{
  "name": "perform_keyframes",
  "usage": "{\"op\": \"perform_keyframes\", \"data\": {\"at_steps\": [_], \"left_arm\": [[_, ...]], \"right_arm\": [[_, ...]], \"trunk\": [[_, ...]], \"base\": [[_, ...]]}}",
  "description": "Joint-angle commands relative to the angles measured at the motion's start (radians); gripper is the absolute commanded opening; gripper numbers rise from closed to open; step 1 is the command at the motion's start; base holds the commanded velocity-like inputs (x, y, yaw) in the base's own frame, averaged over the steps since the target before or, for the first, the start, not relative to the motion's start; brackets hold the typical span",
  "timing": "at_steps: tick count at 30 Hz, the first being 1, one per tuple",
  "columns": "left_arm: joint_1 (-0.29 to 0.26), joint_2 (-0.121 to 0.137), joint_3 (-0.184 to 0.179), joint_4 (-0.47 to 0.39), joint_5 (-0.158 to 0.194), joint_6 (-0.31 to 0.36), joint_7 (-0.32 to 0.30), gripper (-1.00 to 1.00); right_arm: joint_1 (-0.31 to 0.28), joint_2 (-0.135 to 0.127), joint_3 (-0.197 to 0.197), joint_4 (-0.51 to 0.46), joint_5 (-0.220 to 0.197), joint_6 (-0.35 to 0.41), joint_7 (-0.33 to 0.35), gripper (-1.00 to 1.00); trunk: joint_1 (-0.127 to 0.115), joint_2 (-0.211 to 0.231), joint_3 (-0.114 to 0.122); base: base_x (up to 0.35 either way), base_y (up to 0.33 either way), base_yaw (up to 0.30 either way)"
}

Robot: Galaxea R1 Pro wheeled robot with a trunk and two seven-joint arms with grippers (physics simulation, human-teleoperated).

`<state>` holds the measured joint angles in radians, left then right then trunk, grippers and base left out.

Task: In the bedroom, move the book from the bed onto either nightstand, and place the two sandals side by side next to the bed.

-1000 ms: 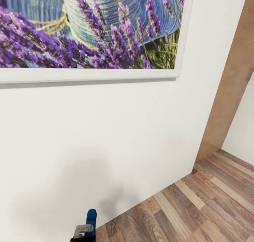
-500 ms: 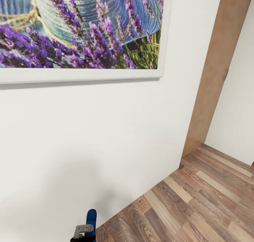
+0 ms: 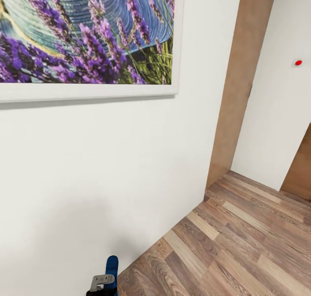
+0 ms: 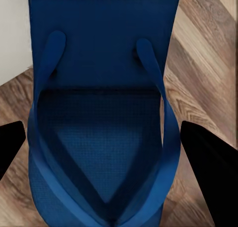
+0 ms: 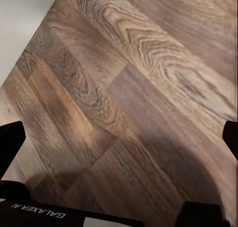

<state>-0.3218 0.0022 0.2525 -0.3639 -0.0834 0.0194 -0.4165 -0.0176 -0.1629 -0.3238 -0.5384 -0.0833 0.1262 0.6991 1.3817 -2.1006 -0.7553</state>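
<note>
1. White wall (image 3: 108,166) takes up most of the head view, with a framed lavender picture (image 3: 86,36) hung high on the left.
2. Wood-plank floor (image 3: 242,244) runs along the lower right, and past the wall's right edge a tan wooden panel (image 3: 242,80) stands upright, with another white wall (image 3: 276,106) beyond it carrying a small red dot (image 3: 298,63).
3. At the near bottom edge of the head view, a blue sandal (image 3: 112,268) tip sticks up above a grey bracket of the left gripper (image 3: 102,283), close to the wall.
4. From the head view, only the sandal's tip shows; the left wrist view shows the whole strap side: blue sole (image 4: 106,63), thong straps (image 4: 158,113) meeting in a V near the camera.
5. That sandal lies between the left gripper's (image 4: 106,147) two dark fingers (image 4: 210,172), one at each side edge of it; the pincer is clenched on the sandal, carrying it above the floor (image 4: 203,73) beside the wall's foot (image 4: 12,33).
6. Right wrist view looks down on bare planks (image 5: 129,88) with a strip of white wall (image 5: 22,13) at a corner.
7. Right gripper's (image 5: 119,142) dark fingertips (image 5: 11,140) sit far apart at the frame's edges with nothing between them: released.
</note>
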Motion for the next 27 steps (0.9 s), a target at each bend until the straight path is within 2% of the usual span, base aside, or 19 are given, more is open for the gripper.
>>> {"op": "perform_keyframes", "data": {"at_steps": [1, 13, 21, 27], "left_arm": [[0.000, -0.001, 0.008, -0.001, -0.009, 0.002, -0.007, -1.00], [0.000, -0.001, 0.008, -0.001, -0.009, 0.002, -0.007, -1.00], [0.000, -0.001, 0.008, -0.001, -0.009, 0.002, -0.007, -1.00], [0.000, -0.001, 0.008, -0.001, -0.009, 0.002, -0.007, -1.00]], "right_arm": [[-0.001, 0.000, -0.003, 0.000, -0.009, 0.010, 0.005, 1.00], [-0.001, 0.000, -0.003, 0.000, -0.009, 0.010, 0.005, 1.00], [-0.001, 0.000, -0.003, 0.000, -0.009, 0.010, 0.005, 1.00], [-0.001, 0.000, -0.003, 0.000, -0.009, 0.010, 0.005, 1.00]], "trunk": [[0.000, 0.000, -0.001], [0.000, 0.000, -0.001], [0.000, 0.000, -0.001], [0.000, 0.000, -0.001]], "base": [[0.000, 0.000, -0.251], [0.004, 0.000, -0.251], [0.171, 0.069, -0.251], [0.039, 0.019, -0.251]]}}
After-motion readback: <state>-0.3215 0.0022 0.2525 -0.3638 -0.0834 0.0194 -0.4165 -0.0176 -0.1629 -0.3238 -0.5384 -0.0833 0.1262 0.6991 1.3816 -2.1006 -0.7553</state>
